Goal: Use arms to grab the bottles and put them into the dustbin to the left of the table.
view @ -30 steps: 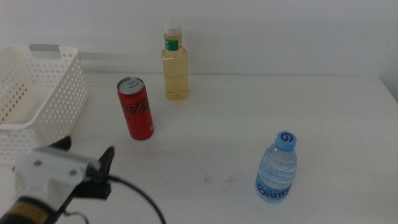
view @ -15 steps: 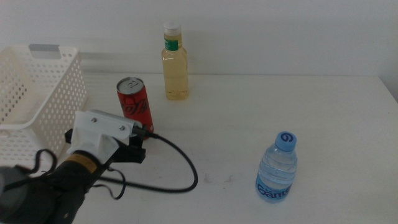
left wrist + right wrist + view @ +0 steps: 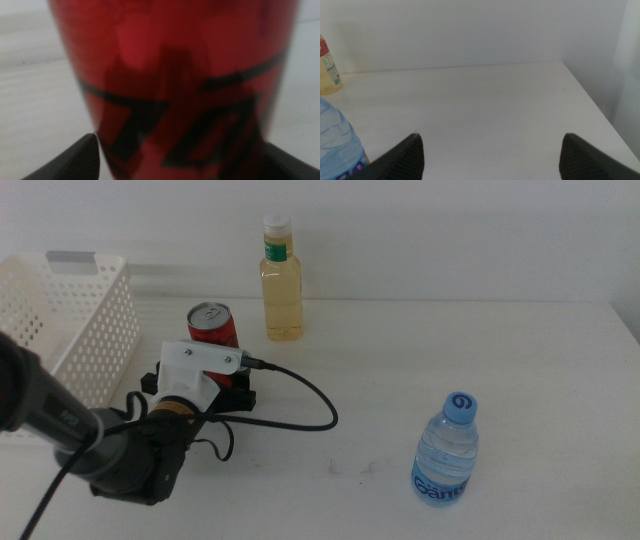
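Red drink can (image 3: 213, 328) stands upright on the table (image 3: 520, 350), just beside the dustbin (image 3: 70, 330) on its open side, and it fills the left wrist view, framed between the two dark jaws of the left gripper (image 3: 180, 155), which sit apart on either flank and have not closed on it. In the middle view the arm's white wrist block (image 3: 200, 370) hides the lower can, so whether a jaw touches the metal cannot be told. The likely risk is a push rather than a grip: a jaw meeting the can off centre (it is tall and narrow) could tip it or skid it toward the yellow bottle (image 3: 281, 285), which stands near, beyond the can. A lift toward the dustbin must also clear its rim, close by, or the can may catch the perforated wall. Away from the dustbin the table is open out to the water bottle (image 3: 446, 448), well apart from the can. The right gripper (image 3: 490, 155) waits near that bottle, jaws spread and holding nothing.
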You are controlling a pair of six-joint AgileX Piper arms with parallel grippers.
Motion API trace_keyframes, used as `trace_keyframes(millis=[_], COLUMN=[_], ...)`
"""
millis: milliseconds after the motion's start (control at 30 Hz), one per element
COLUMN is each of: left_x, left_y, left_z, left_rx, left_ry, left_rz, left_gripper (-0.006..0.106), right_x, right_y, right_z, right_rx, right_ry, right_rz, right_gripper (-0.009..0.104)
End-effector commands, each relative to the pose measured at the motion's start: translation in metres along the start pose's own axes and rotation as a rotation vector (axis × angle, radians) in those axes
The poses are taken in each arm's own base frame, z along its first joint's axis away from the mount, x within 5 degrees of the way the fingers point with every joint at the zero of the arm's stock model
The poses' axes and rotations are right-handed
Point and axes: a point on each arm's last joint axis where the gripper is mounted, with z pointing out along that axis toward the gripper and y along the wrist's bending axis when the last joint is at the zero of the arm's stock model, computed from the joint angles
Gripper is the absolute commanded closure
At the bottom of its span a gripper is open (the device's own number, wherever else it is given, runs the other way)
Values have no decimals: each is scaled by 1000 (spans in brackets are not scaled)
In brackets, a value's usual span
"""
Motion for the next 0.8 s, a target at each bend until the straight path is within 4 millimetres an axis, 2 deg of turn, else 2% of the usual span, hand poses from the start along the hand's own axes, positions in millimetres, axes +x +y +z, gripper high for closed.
trace_keyframes(millis=[0,100,200,267,367,433,533,767], left_x=[0,-1,-2,-5,-12,-22,-41,-101], left_y=[0,0,0,0,0,1,1,-2], left_z=[9,16,18,17,8,-4,-26,-80], left_rx=[-21,-29,-30,-31,-30,-24,-6,82], left_ry=[-19,-31,-34,-42,-47,-23,69,360], left_rz=[-24,-31,-20,-1,-3,-5,-24,-66], left_gripper=[7,7,15,30,60,80,101,102], right_x=[0,0,0,0,0,0,0,0], right_y=[0,0,0,0,0,0,0,0], right_z=[0,0,0,0,0,0,0,0], right_rx=[0,0,0,0,0,0,0,0], right_ry=[-8,-8,-8,-8,-8,-8,-8,-8], right_rz=[-12,-12,-12,-12,-12,-12,-12,-12], right_gripper=[5,5,5,5,5,5,5,5])
